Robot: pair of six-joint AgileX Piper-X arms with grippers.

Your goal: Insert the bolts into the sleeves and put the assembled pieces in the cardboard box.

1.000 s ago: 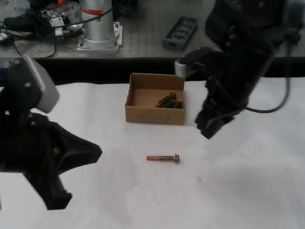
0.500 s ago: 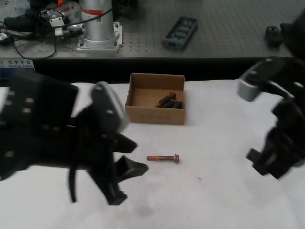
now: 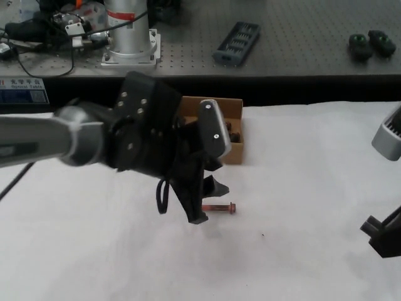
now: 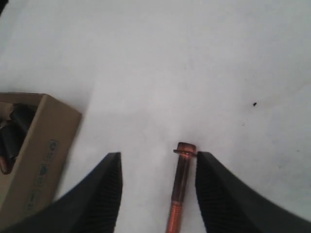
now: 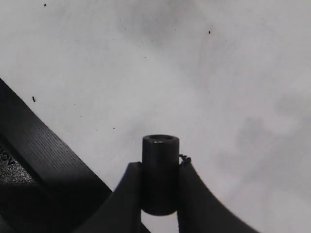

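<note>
On the white cloth, just on the near side of the cardboard box, a copper-coloured bolt lies flat, with its head pointing away from the left gripper. That gripper's fingers are spread wide, one on each side of the bolt's shank, and they do not touch it. The box holds a few dark assembled pieces (how many is hard to tell). Well apart, at the bench's right edge, the right gripper pinches a dark sleeve. The sleeve's hollow end pokes out past the fingertips, over bare cloth.
</note>
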